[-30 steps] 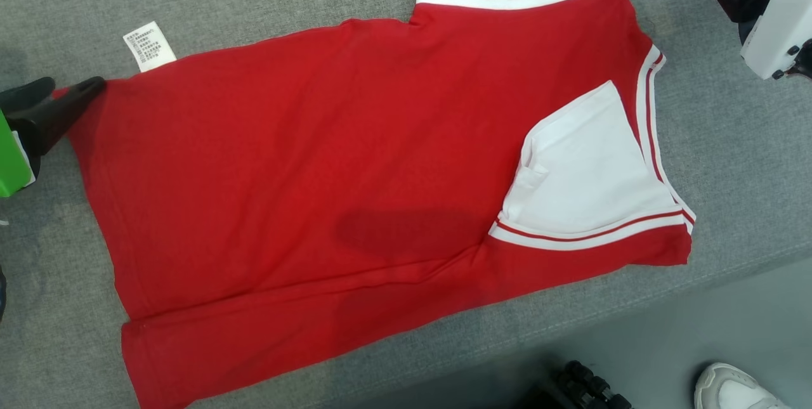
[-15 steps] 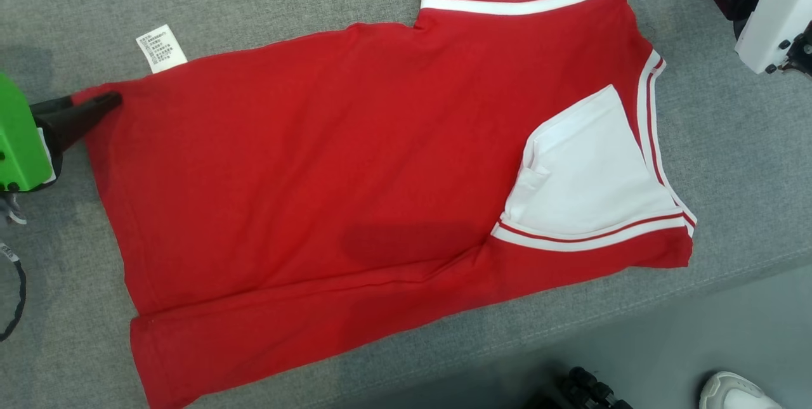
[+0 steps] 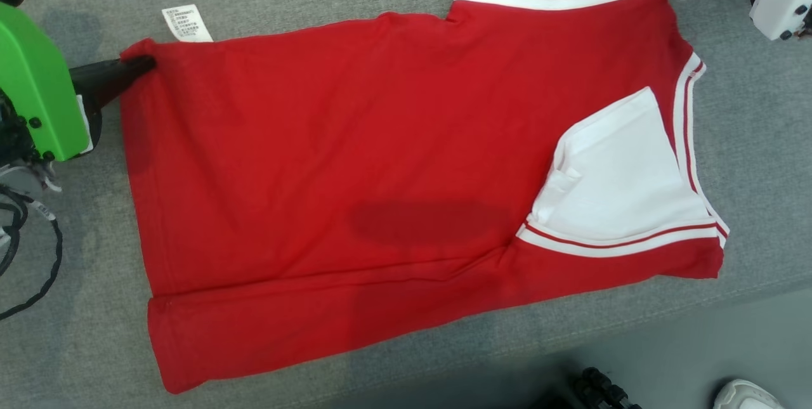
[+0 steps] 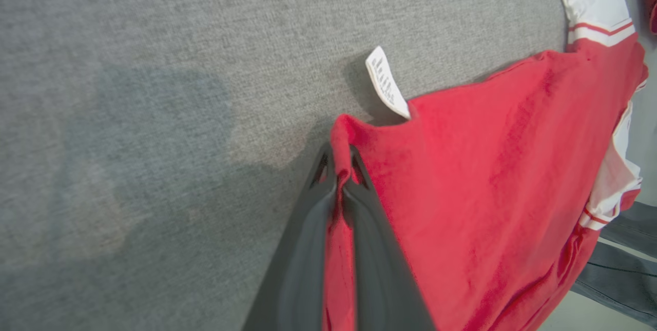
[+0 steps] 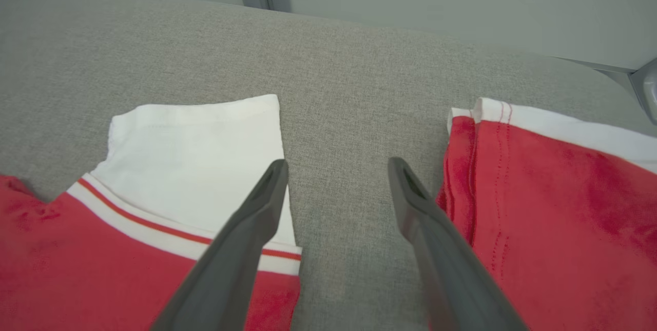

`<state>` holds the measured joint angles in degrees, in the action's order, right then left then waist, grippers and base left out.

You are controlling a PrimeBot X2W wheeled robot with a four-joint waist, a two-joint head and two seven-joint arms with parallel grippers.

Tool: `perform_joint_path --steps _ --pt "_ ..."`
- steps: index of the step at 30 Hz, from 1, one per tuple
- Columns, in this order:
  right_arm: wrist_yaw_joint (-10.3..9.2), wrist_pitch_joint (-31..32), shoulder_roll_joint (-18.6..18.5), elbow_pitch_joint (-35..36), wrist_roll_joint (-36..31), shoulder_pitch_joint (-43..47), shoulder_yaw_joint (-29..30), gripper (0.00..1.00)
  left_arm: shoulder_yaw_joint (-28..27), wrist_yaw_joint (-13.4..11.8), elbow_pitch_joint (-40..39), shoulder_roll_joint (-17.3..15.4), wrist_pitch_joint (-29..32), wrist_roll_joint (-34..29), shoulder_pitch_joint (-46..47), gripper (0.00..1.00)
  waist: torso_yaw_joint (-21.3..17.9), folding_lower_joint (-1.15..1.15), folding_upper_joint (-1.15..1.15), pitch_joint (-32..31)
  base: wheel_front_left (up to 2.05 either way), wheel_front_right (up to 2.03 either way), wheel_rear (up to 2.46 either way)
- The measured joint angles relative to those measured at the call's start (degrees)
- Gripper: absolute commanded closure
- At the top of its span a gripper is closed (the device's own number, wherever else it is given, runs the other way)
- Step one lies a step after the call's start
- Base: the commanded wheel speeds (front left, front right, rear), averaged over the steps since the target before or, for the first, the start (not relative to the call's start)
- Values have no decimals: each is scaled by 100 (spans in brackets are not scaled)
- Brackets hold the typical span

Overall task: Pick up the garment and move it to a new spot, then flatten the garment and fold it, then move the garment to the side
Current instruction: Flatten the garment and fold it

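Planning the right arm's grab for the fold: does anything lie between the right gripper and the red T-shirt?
Nothing visible does. The right gripper, fingers open, hangs over bare grey table beside the white sleeve of the T-shirt; the left gripper grips its hem corner.

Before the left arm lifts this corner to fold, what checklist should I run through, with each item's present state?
1. Left gripper shut on the garment at its hem corner: ok, red cloth sits pinched in it.
2. Both layers caught: cannot tell.
3. Care label free of the grip: ok, it sticks out beside the corner.
4. Right gripper open and holding nothing: ok, it points at bare table beside the far sleeve.
5. Near sleeve folded inward: ok, it lies on the red cloth.
6. Surroundings free: cannot tell, a shoe shows on the floor past the table edge.
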<state>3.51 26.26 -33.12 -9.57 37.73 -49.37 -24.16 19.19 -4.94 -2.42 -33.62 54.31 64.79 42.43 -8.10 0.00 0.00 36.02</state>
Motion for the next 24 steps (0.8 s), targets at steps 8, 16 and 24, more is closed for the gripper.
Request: perform_joint_path --steps 8,16,24 --pt "-59 0 227 -433 -65 -314 -71 0 326 193 41 345 -51 -156 223 100 348 0 0 128 0 0 0" --pt "-169 -47 292 -881 -119 -438 -48 0 504 301 130 570 -114 -165 363 100 713 0 0 214 0 0 0" --pt "-165 -162 453 -1189 -203 -675 -83 0 571 445 244 635 -229 -204 397 100 916 0 0 291 0 0 0"
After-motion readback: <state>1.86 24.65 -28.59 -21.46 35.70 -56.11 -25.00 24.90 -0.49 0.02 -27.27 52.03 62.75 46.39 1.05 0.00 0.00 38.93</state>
